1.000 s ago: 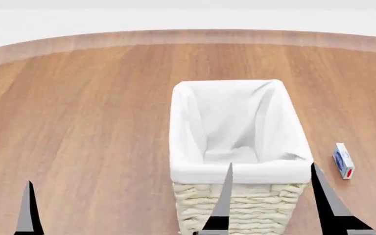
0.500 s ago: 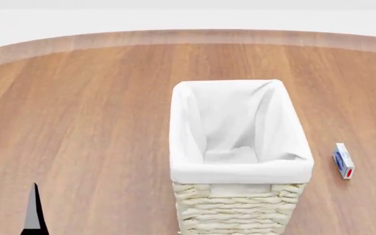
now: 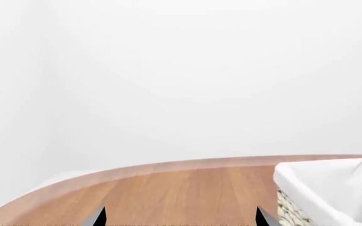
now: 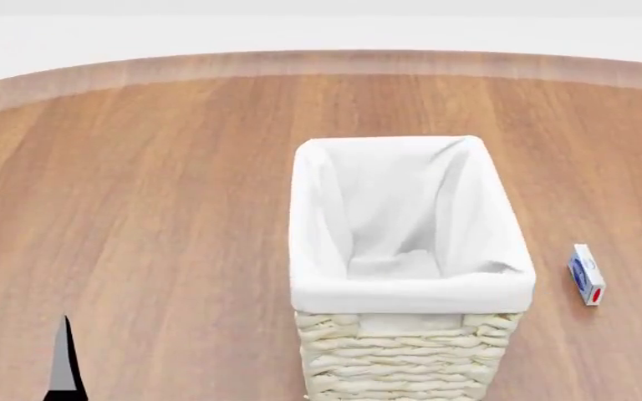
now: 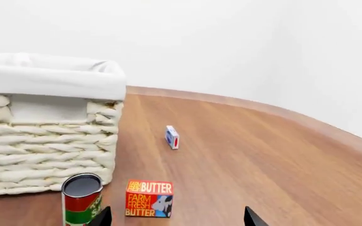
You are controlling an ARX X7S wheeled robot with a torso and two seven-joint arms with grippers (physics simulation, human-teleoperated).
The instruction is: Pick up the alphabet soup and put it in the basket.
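The cream wicker basket with white liner stands on the wooden table in the head view, and shows in the right wrist view and at the edge of the left wrist view. The alphabet soup is out of view in every frame. My left gripper is open and empty, with only its fingertips showing; one tip shows in the head view. My right gripper is open and empty, out of the head view, with a red-and-green can by one fingertip.
An orange butter box stands beside the red-and-green can in front of the basket. A small blue-and-white box lies right of the basket, also in the right wrist view. The table's curved far edge meets a white wall.
The right gripper's two fingers dropped out of the head view's bottom edge. The left finger tip sank slightly lower and shifted right.
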